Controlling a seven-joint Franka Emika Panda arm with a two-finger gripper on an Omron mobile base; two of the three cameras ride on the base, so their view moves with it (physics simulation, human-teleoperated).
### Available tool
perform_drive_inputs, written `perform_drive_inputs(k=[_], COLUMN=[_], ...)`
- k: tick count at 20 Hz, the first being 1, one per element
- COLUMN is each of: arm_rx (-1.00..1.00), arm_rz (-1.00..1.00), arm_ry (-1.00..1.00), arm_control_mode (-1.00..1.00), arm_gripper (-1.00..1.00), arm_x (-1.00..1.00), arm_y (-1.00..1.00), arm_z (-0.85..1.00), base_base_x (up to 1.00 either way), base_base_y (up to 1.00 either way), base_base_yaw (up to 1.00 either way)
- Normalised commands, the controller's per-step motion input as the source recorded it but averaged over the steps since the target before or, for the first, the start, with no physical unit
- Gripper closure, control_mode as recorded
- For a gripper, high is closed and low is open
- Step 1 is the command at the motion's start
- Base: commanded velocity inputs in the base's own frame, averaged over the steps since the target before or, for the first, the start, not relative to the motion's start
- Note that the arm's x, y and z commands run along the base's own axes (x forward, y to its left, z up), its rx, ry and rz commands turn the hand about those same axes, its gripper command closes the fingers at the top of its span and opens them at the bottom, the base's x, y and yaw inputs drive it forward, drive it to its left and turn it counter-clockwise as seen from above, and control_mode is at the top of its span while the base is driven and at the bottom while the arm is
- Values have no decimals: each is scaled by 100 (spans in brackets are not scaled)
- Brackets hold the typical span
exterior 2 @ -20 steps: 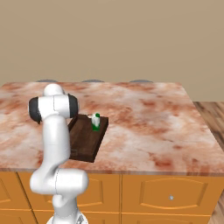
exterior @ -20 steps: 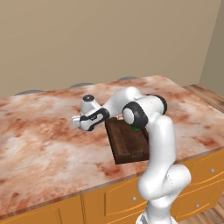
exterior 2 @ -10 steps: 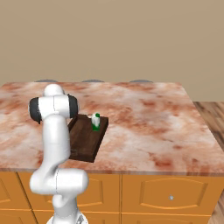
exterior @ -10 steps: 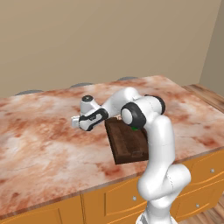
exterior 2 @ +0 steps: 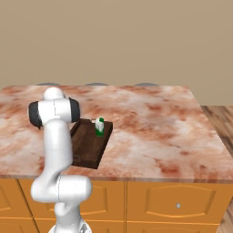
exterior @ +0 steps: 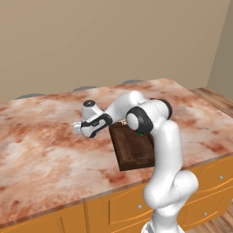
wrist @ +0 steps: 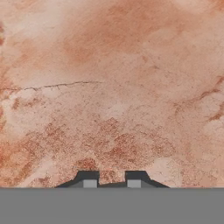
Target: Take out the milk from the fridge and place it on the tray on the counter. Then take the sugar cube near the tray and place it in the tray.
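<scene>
In the left base view the gripper (exterior: 78, 129) sits low over the counter (exterior: 41, 150), at the far left end of the outstretched white arm (exterior: 136, 109), just beside the left edge of the tray (exterior: 132, 148) but clear of it. Its jaws are drawn together; the sugar cube cannot be made out between them or on the stone nearby, so whether anything is pinched there cannot be told. In the hand view the two dark fingertips (wrist: 89, 179) rise side by side with a narrow gap between them, above bare reddish-brown and cream marbled stone with a thin dark crack line running across it. Moving right in the left base view, the dark brown tray lies flat on the counter with its long side angled toward the front edge, partly covered by the arm's elbow. A little green shows past the elbow joint at the tray's far end. In the right base view the milk (exterior 2: 99, 126) stands upright in the far right corner of the tray (exterior 2: 88, 148), a white carton with a green lower part and green cap. Orange cabinet fronts (exterior 2: 173, 205) with small round knobs run below the counter edge.
</scene>
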Motion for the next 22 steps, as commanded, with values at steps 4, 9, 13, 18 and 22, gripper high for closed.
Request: perform_drive_inputs(k=[4, 9, 13, 18, 22], arm_rx=[0, 0, 1, 5, 3], arm_rz=[-5, -7, -16, -17, -16], arm_ry=[-1, -3, 0, 0, 0], arm_control_mode=[-100, -100, -100, -100, -100], arm_gripper=[100, 100, 100, 100, 100], arm_x=[-27, -71, -84, -81, -48], arm_y=[1, -8, -63, -100, -100], arm_z=[24, 77, 58, 30, 9], base_base_x=[0, 0, 0, 0, 0], base_base_y=[0, 0, 0, 0, 0], base_base_yaw=[0, 0, 0, 0, 0])
